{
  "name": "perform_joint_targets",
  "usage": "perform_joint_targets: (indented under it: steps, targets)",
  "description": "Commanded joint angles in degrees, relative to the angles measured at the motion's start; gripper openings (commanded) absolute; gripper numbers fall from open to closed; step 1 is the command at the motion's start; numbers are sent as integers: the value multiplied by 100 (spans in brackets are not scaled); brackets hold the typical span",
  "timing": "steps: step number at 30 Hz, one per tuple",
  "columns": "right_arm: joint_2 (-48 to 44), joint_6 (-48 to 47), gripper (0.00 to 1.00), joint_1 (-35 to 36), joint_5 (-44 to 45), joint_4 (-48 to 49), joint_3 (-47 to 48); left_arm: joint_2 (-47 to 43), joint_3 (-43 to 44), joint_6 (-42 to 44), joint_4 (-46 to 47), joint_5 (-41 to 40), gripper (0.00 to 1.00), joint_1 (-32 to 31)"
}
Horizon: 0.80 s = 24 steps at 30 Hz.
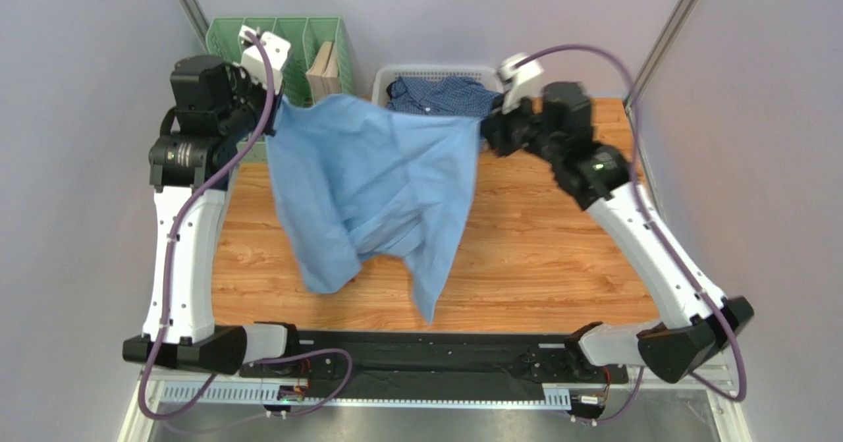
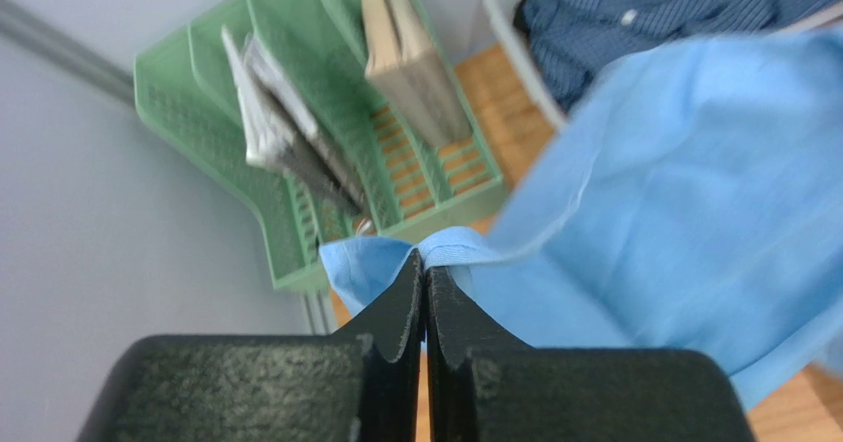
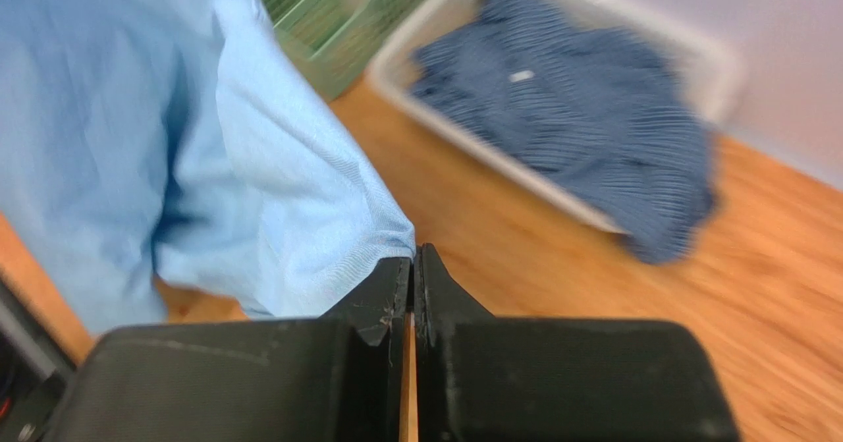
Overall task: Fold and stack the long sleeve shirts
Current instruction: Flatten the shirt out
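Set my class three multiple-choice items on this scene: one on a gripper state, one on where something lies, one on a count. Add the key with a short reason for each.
1. How do the left gripper and right gripper meet the light blue shirt?
A. Both shut on its edge
B. Only the left grips it
C. Both open above it

2. Where is the dark checked shirt?
A. In the white basket
B. Hanging from the right gripper
C. Folded under the light blue shirt

3. How many shirts are in view?
A. One
B. Two
C. Three

Key: 1 A, each wrist view shows closed fingers pinching blue cloth; 2 A, it lies crumpled inside the basket's rim; 3 B, only the light blue one and the checked one show.
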Motion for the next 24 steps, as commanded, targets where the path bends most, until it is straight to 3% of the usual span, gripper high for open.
perform_joint_targets:
  steps: [1, 3, 7, 12, 17, 21, 24]
  targets:
    - [-558, 195, 0, -1903, -1528, -24, 885, 643, 1367, -102, -257, 1286, 0, -64]
    - [-611, 415, 0, -2701, -2071, -24, 1151, 784, 1686, -24, -372, 1805, 0, -326]
    - [-944, 671, 0, -3741, -2961, -85, 1652, 434, 1855, 179, -495, 1999, 0, -890]
    - [-2119, 391, 0, -4901, -3797, -366, 2083, -1030, 1267, 231, -451, 2570, 0, -926]
    - [-3045, 214, 0, -4930, -2921, -182, 2276, -2342, 580, 390, -389, 2958, 0, -926]
    - [-2643, 337, 0, -4930, -2226, -95, 3110, -2196, 860, 179, -714, 2897, 0, -926]
    - [-2133, 346, 0, -4930, -2260, 168, 3165, -1766, 888, -93, -732, 2406, 0, -926]
